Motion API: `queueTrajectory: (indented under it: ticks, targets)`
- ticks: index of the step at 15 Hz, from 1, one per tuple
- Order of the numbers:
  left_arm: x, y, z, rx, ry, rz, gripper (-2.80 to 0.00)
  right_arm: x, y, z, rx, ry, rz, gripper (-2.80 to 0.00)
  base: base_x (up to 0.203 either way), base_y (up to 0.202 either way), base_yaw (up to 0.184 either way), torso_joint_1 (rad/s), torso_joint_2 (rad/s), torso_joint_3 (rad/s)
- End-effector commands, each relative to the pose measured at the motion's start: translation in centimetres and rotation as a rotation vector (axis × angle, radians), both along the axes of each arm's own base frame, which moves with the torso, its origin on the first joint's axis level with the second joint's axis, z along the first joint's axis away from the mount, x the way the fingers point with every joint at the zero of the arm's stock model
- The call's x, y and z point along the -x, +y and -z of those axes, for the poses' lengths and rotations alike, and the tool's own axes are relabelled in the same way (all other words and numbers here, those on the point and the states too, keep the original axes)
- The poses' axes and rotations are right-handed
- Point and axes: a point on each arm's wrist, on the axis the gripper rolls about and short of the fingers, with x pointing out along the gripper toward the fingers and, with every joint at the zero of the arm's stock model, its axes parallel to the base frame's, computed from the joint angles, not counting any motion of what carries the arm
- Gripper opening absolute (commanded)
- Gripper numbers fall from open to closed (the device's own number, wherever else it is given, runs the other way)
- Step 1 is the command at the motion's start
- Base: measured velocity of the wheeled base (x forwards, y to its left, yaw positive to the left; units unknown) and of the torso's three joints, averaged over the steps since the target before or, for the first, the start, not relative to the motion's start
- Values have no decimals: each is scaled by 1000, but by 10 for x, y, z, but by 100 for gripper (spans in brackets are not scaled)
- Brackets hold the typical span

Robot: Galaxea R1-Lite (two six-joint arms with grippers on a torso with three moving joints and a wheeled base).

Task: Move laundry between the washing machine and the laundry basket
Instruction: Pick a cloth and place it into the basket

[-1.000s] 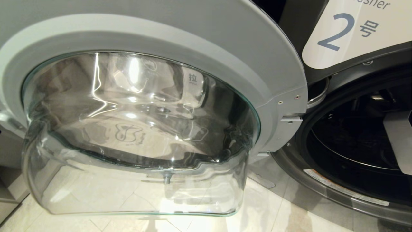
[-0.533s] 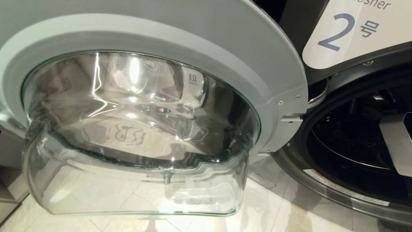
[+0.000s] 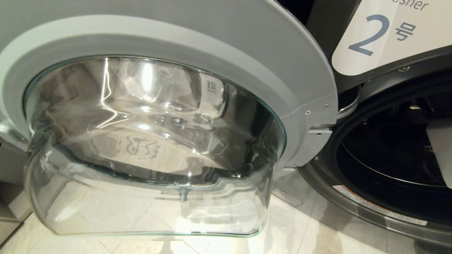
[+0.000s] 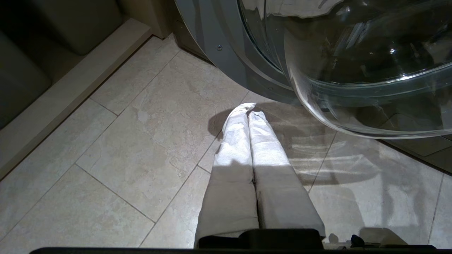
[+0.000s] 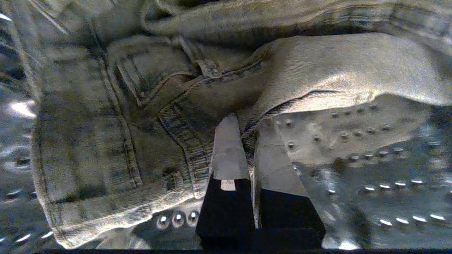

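The washing machine [image 3: 356, 165], marked with a large 2 on its white label [image 3: 385, 35], fills my head view; its round glass door [image 3: 152, 141] hangs swung wide open from 9 o'clock to the centre, and the dark drum mouth [image 3: 388, 158] gapes at 3 o'clock. Pale floor tiles [image 3: 310, 233] run beneath the door at 6 o'clock. At the drum mouth's right edge, a pale slab of my right arm [image 3: 441, 151] reaches in.

Inside the perforated steel drum [image 5: 370, 169], a crumpled denim garment [image 5: 141, 116] lies across the wall from 9 o'clock up through 1 o'clock of my right wrist view. My right gripper [image 5: 247, 127] sits at the centre with its two fingers brought together on a fold of the denim hem, the cloth pinched between the tips, the bulk of the garment lying ahead of and to the 10 o'clock of them.

My left gripper [image 4: 248, 111] hangs outside, over the tiles just beside the door's glass bowl, fingers pressed together on nothing.
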Motion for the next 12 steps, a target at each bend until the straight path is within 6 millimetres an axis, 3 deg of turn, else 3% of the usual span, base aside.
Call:
queueTrajectory:
  ticks: [1, 6, 9, 12]
  targets:
    - [-3, 0, 11, 2, 39, 0, -280, 22, 11, -32, 1, -10, -22, -280, 0, 0, 0, 0, 0, 0]
    - [-3, 0, 11, 4, 39, -2, -280, 101, 51, -56, -49, 114, -180, -280, 0, 0, 0, 0, 0, 0]
    - [-3, 0, 11, 5, 39, -2, -280, 147, 74, -58, -67, 168, -230, -280, 0, 0, 0, 0, 0, 0]
    - [-3, 0, 11, 1, 42, -1, -280, 167, 85, -44, -61, 170, -255, -280, 0, 0, 0, 0, 0, 0]
